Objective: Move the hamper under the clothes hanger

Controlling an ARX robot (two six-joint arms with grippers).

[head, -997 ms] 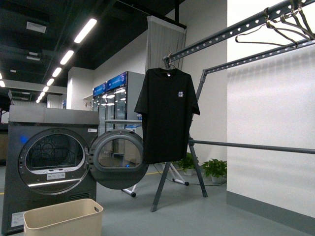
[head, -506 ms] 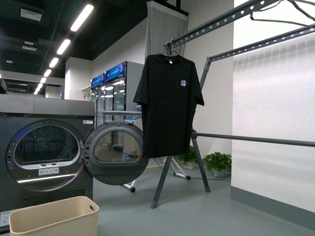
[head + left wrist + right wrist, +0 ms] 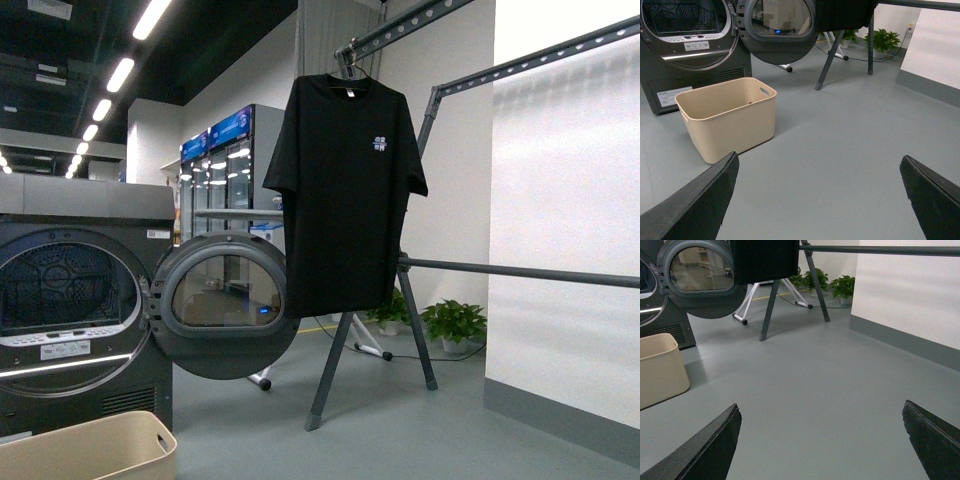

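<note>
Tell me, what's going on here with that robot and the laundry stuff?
Nothing is being held right now. The left end effector and right end effector both hang open over the floor. The hamper sits on the floor in front of the dryer, whose door stands open. The rack with a black T-shirt stands off to one side, and the hamper is not yet under it.

The front view sits low and level, facing the rack with the black T-shirt, the dryer (image 3: 70, 320) at the left edge. The left wrist view looks down and forward at the hamper (image 3: 730, 117) in front of the dryer. The right wrist view looks down across the floor (image 3: 805, 390) beside the dryer. All three share the dryer's door (image 3: 222, 305) and the hamper
</note>
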